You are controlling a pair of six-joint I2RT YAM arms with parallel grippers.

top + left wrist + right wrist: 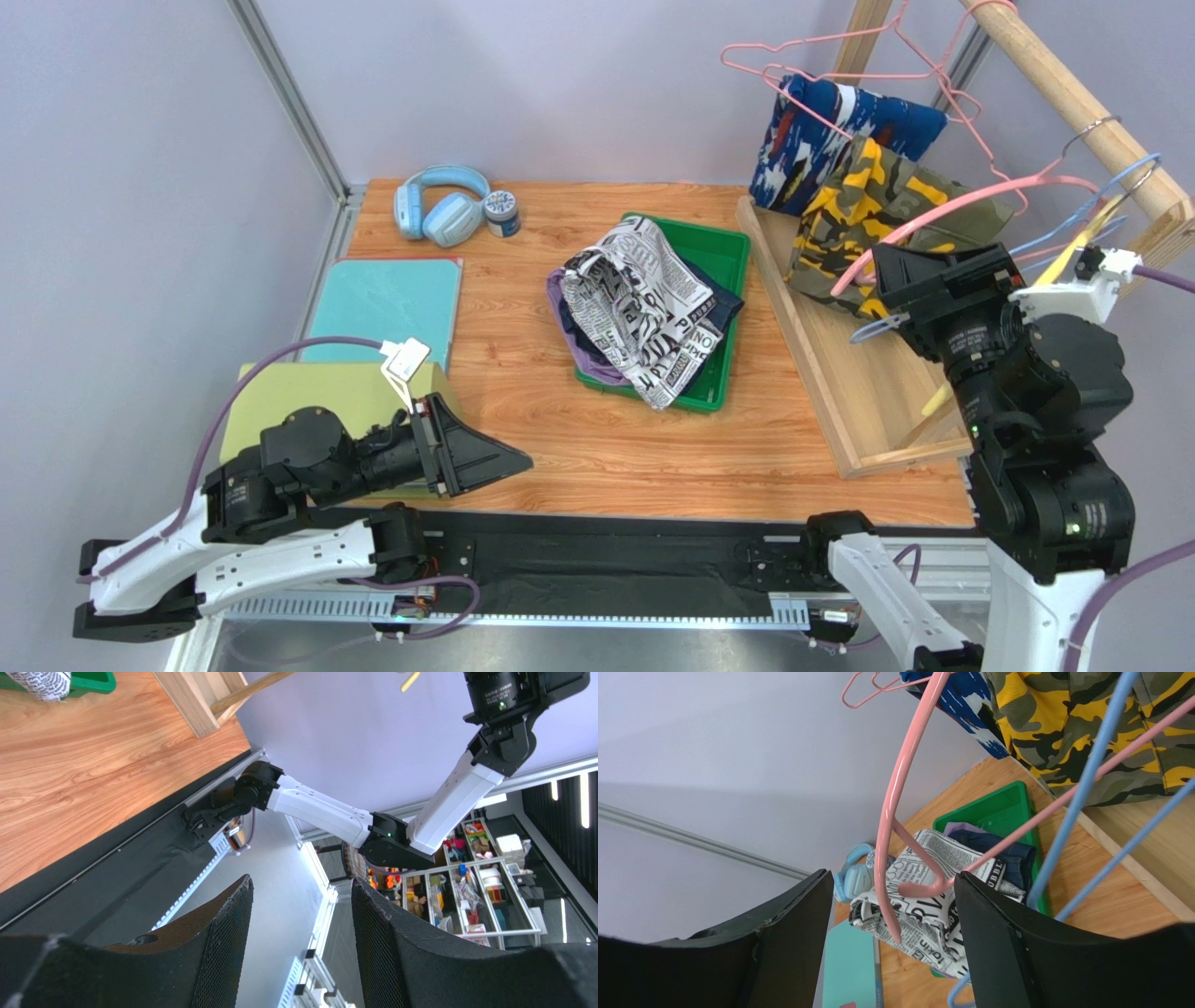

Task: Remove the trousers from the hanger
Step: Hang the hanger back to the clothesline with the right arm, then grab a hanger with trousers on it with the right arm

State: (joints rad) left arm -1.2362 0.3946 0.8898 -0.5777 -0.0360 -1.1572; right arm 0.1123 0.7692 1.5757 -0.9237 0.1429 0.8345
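Observation:
The camouflage trousers hang on a pink hanger from the wooden rail; they also show in the right wrist view. The blue-white-red print trousers hang behind on another pink hanger. The newsprint trousers lie in the green tray over the denim pair and the purple pair. My right gripper is open, the pink hanger's end between its fingers. My left gripper is open and empty at the table's near left.
Blue headphones and a small jar lie at the back left. A teal mat and an olive mat lie at the left. Blue hangers hang on the rail. The rack's wooden base sits at the right.

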